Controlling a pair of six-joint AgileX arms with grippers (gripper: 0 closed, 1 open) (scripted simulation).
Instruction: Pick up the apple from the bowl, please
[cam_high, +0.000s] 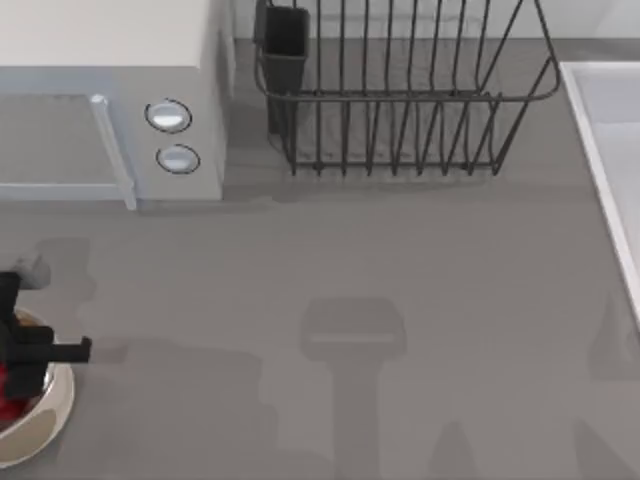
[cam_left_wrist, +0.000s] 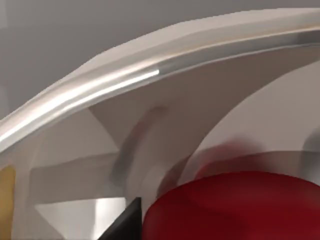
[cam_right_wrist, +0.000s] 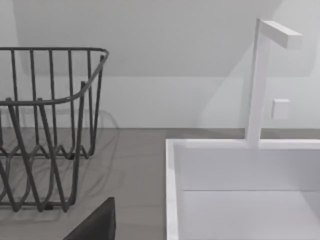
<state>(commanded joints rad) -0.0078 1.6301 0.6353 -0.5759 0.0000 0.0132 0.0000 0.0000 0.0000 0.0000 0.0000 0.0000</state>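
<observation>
The bowl (cam_high: 50, 418), glossy cream-white, sits at the table's front left corner, partly cut off by the top view's edge. The red apple (cam_high: 8, 388) lies inside it, mostly covered by my left arm. My left gripper (cam_high: 14, 372) is lowered into the bowl right at the apple. In the left wrist view the apple (cam_left_wrist: 235, 210) is very close, with the bowl's rim (cam_left_wrist: 100, 95) curving behind it. My right arm is parked by the sink; a dark edge of my right gripper (cam_right_wrist: 95, 229) shows in the right wrist view.
A microwave (cam_high: 110, 110) stands at the back left. A black wire dish rack (cam_high: 400, 100) with a dark cup holder (cam_high: 285, 40) is at the back centre. A white sink (cam_high: 615, 170) with a faucet (cam_right_wrist: 257, 80) runs along the right edge.
</observation>
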